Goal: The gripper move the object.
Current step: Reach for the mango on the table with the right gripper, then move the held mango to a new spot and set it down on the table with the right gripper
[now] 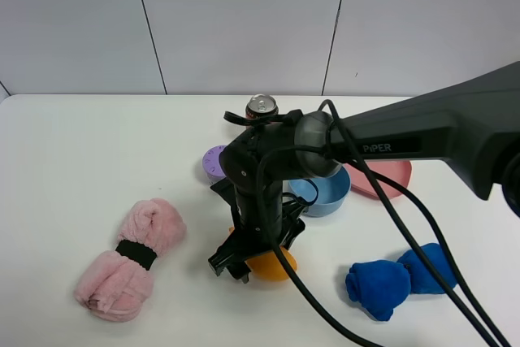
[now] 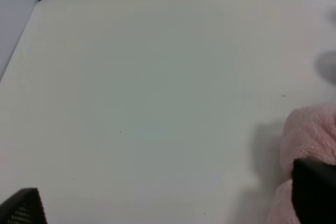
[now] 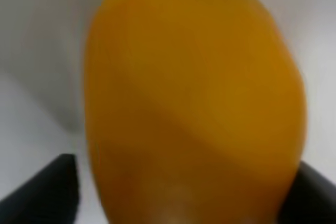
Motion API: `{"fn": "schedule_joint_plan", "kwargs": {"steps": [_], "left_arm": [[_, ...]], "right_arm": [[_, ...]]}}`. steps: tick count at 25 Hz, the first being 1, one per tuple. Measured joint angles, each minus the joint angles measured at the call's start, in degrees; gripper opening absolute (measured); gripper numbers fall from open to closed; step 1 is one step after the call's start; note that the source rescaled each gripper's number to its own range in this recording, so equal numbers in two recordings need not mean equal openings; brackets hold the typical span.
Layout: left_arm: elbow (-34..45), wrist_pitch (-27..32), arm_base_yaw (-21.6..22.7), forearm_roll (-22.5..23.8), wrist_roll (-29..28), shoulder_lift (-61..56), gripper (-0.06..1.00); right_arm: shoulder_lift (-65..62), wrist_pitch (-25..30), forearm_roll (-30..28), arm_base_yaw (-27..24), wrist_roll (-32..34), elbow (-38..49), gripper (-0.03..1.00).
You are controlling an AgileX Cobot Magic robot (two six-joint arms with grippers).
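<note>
The orange-yellow mango (image 1: 275,267) lies on the white table (image 1: 81,160) near the front middle. My right arm reaches across from the right, and its gripper (image 1: 250,264) points down at the mango's middle. In the right wrist view the mango (image 3: 194,103) fills the frame between the two black fingertips (image 3: 47,190); a thin gap shows on one side, so the jaws straddle it and are open. My left gripper (image 2: 168,205) is open and empty over bare table beside the pink towel roll (image 2: 312,135); it does not show in the high view.
A pink towel roll (image 1: 130,259) with a black band lies at the front left. A red can (image 1: 262,107), a purple-lidded container (image 1: 213,164), a blue bowl (image 1: 325,193) and a pink plate (image 1: 382,178) stand behind the arm. Blue cloth (image 1: 398,280) lies at the front right.
</note>
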Motion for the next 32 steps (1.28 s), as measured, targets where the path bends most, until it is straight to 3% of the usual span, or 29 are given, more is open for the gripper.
{"fn": "schedule_joint_plan", "kwargs": {"steps": [1, 12, 21, 27, 32], "left_arm": [[0.0, 0.0, 0.0, 0.0, 0.0, 0.0, 1.0], [0.0, 0.0, 0.0, 0.0, 0.0, 0.0, 1.0], [0.0, 0.0, 0.0, 0.0, 0.0, 0.0, 1.0], [0.0, 0.0, 0.0, 0.0, 0.0, 0.0, 1.0], [0.0, 0.0, 0.0, 0.0, 0.0, 0.0, 1.0]], "right_arm": [[0.0, 0.13, 0.0, 0.0, 0.0, 0.0, 0.0], [-1.03, 7.97, -3.03, 0.0, -0.09, -0.06, 0.0], [-13.5, 15.84, -3.53, 0.0, -3.07, -0.06, 0.0], [-20.77, 16.97, -3.57, -0.06, -2.37, -0.06, 0.0], [-22.46, 17.84, -3.42, -4.92, -1.39, -0.06, 0.0]]}}
